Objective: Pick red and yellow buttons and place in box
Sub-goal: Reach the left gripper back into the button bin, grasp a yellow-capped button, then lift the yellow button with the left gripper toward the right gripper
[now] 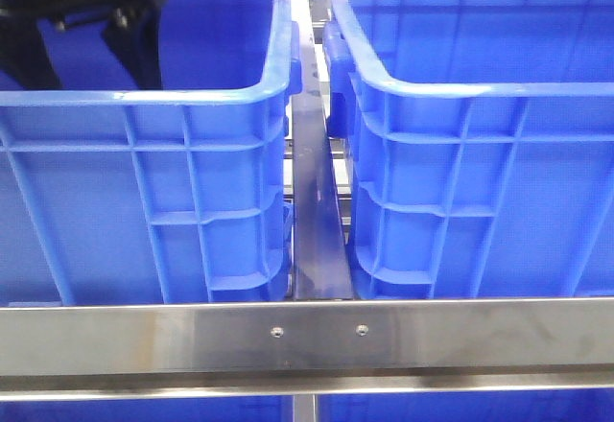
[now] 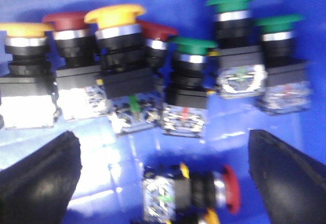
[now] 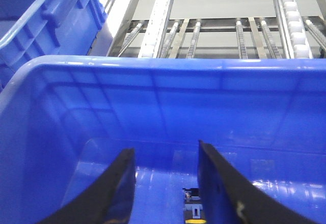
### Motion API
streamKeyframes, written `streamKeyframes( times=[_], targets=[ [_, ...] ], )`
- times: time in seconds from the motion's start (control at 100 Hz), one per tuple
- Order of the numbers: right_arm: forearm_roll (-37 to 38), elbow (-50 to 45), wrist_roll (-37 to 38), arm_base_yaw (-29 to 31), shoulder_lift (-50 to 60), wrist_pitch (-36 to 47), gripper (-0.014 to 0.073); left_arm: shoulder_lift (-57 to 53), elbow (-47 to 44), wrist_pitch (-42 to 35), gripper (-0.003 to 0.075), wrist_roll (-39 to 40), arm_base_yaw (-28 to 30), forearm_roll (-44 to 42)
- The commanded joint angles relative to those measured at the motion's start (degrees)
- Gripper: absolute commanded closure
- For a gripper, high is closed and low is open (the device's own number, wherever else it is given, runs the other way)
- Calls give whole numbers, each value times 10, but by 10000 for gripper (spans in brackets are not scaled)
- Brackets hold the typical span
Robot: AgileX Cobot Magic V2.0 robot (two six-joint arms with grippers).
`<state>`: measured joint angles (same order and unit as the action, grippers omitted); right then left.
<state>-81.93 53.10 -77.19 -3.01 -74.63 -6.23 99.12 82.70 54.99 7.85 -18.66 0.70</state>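
The left gripper (image 2: 163,175) hangs released inside the left crate (image 1: 144,153), just above a lying red button (image 2: 204,193). Behind it stands a row of yellow, red and green buttons (image 2: 232,2). The right gripper (image 3: 165,183) is released above the right crate (image 3: 163,96).

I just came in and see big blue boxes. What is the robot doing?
The robot is sorting push buttons. Its left pincer is open inside the left crate, above a red button lying on its side; yellow, red and green ones stand beyond it. The right pincer, open and holding nothing, hangs above the right crate.
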Motion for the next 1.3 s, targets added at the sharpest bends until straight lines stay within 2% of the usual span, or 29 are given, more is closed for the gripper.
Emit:
streamKeyframes(
  times=[0.0,0.26,0.74,0.81,0.98,1.05,1.12,1.29],
  targets=[
    [-4,15,-5,1,20,-4,271,-11,17,-26,99,19,1,-11],
    [-4,15,-5,1,20,-7,271,17,18,-88,99,34,1,-16],
    [-4,15,-5,1,20,-7,271,56,18,-111,113,35,1,-21],
    [-4,15,-5,1,20,-7,271,56,18,-111,176,35,1,-21],
    [-4,15,-5,1,20,-7,271,56,18,-108,480,35,1,-21],
    [-4,15,-5,1,20,-7,271,56,18,-108,563,35,1,-21],
    [-4,15,-5,1,20,-7,271,51,18,-109,599,35,1,-21],
    [-4,15,-5,1,20,-7,271,19,18,-112,601,35,-4,-21]
  ],
)
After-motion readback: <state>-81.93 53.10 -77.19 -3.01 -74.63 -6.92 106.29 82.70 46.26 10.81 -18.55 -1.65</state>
